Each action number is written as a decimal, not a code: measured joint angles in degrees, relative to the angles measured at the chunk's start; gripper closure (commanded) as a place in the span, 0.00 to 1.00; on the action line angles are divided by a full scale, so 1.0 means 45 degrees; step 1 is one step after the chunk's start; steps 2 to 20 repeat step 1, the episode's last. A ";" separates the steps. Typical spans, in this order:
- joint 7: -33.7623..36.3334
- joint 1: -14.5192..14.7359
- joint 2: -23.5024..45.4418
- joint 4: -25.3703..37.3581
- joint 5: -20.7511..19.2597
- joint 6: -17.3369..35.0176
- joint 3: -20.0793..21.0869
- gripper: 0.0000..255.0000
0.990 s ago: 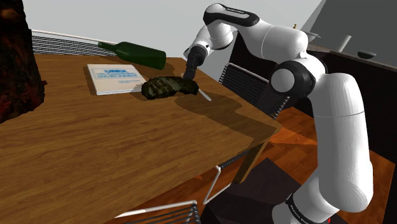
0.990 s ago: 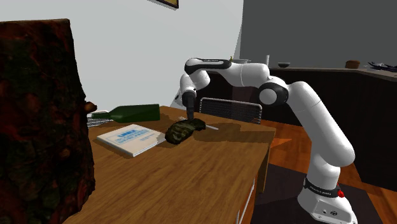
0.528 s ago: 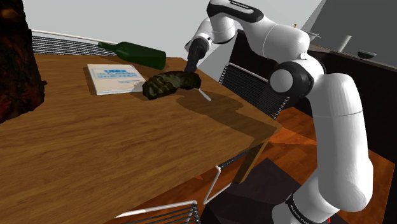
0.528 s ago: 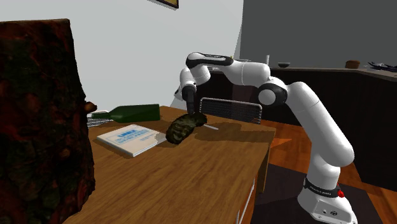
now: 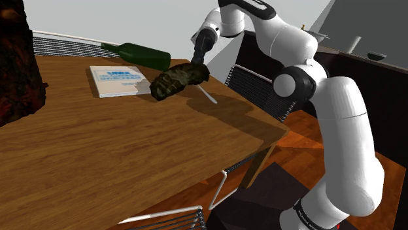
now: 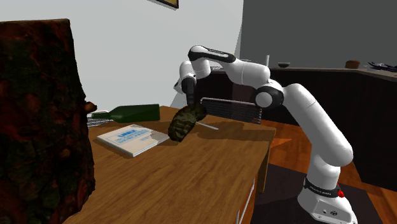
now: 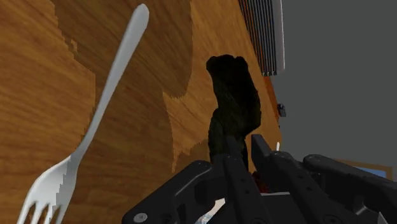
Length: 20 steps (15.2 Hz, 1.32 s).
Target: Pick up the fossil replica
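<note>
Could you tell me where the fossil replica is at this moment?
In the shoulder view the fossil replica hangs from the gripper above the table, between the book and the fork.

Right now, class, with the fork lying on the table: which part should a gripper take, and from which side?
Grip the fork by its slim handle, likely about midway, coming straight down with the jaws across its width. It lies flat on the table, so nothing gets under it from the side, and the handle is narrower than the tined end.
</note>
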 measured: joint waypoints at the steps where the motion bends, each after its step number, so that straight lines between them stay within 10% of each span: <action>1: 0.0181 -0.0066 0.0109 0.0286 0.0090 -0.0100 0.0050 1.00; 20: 0.0181 -0.0066 0.0109 0.0286 0.0090 -0.0100 0.0050 1.00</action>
